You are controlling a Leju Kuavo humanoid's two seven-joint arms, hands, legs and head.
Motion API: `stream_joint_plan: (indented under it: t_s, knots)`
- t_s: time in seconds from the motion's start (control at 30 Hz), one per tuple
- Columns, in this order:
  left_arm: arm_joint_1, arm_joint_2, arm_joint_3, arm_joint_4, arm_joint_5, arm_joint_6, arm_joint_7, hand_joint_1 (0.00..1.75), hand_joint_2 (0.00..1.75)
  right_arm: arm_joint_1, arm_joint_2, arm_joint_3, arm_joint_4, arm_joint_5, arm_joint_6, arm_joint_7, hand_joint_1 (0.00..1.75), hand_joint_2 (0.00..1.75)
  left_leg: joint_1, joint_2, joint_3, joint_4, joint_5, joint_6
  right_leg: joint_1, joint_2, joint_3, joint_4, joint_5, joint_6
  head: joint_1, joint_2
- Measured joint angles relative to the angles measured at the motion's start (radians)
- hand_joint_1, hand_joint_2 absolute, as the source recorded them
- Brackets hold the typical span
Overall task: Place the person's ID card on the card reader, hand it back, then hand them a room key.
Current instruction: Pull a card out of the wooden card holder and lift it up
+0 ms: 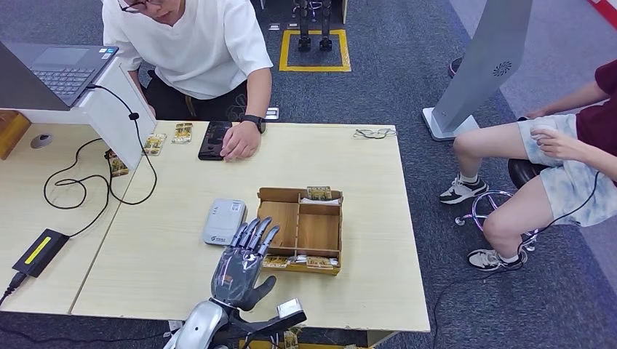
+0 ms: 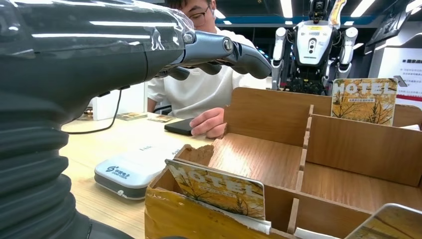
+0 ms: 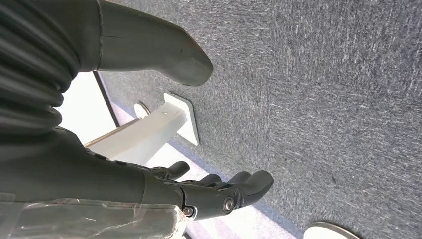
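Head view, left to right. A laptop (image 1: 54, 69) stands on a raised stand at the far left, its cable running to a black adapter (image 1: 40, 251). Across the table (image 1: 378, 291) sits a person (image 1: 193, 47) whose hand (image 1: 240, 142) rests on a dark phone (image 1: 215, 139); two cards (image 1: 167, 138) lie just beside it. Whether either is the ID card cannot be told. The white card reader (image 1: 224, 221) lies near the table's middle with nothing on it. Just right of it stands the wooden box (image 1: 302, 229) holding hotel key cards (image 1: 319, 192) in its edge slots.

The left hand (image 1: 244, 265) hovers over the near edge of the box, beside the reader, fingers extended and slightly spread, holding nothing. The right hand (image 3: 219, 191) hangs over the carpet, fingers loosely extended, empty.

Judged from this layout, no card is on the reader and no key is in hand; either the ID steps are finished and the key pick is starting, or nothing has begun. The nearest key card (image 2: 216, 189) lies just under the left hand.
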Motion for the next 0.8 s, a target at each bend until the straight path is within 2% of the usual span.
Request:
stream_joint_plan:
  t_s: [0.4,0.8]
  knots:
    - [0.002,0.005,0.0,0.0,0.01,0.002,-0.048,0.0,1.75,-0.002,-0.002,0.0,0.005,0.0,-0.009,-0.003,0.0,1.75,0.0,0.0,0.0,0.0,0.0,0.0,0.0,0.0,0.0,0.0,0.0,0.0,0.0,0.0]
    - [0.001,0.008,0.0,0.031,0.01,-0.014,-0.048,0.0,1.75,-0.01,-0.013,0.01,0.026,0.0,-0.022,0.002,0.0,1.75,0.0,0.0,0.0,0.0,0.0,0.0,0.0,0.0,0.0,0.0,0.0,0.0,0.0,0.0]
